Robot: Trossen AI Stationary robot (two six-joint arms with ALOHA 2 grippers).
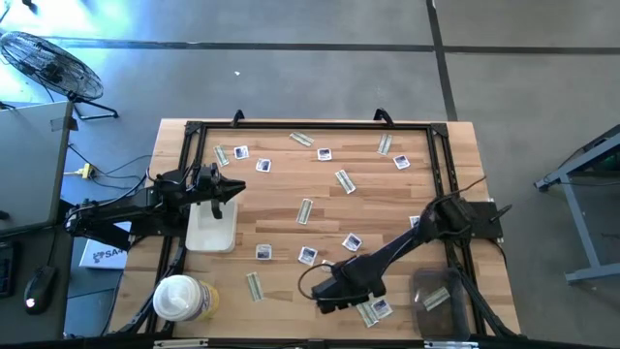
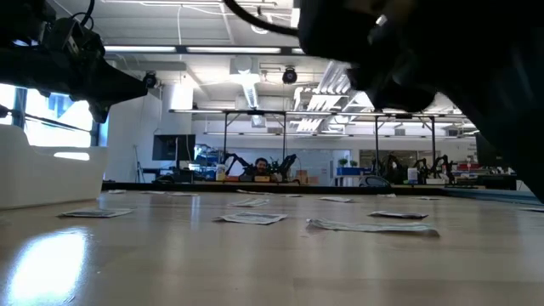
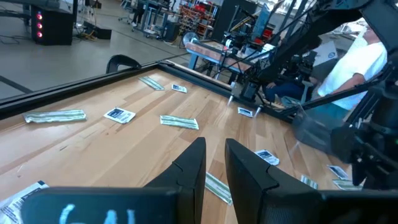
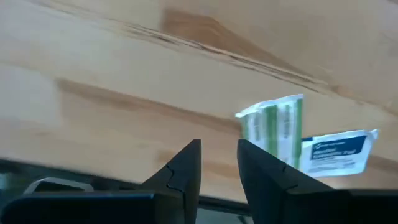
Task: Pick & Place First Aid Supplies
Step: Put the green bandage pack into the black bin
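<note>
The first aid supplies lie scattered flat over the light wooden table (image 1: 291,228): square white packets with dark print and narrow pale grey-green strips, mostly single and well apart. Two lie together at the near edge, a grey-green strip (image 4: 273,134) with a white printed packet (image 4: 336,152) touching and partly overlapping it.

The right claw (image 1: 341,291) hangs low over the table just beside this pair, its fingers (image 4: 180,171) a narrow gap apart with nothing between them. The left claw (image 3: 214,171) is held above the white rectangular tray (image 1: 211,233) at the table's left side, fingers likewise narrowly parted and empty.

The packets are likely very light, thin and limp, with slick wrappers. Lying flush on the wood, they offer little to pinch, so a grip would probably have to catch a raised edge or corner, or slide a packet until it buckles. The strip looks best taken across its narrow width.

The pair sits close to the black frame rail (image 1: 291,334) along the near edge, leaving little room on that side. Toward the table's middle the wood is open. A round white-lidded tub (image 1: 177,296) stands at the near left corner.
</note>
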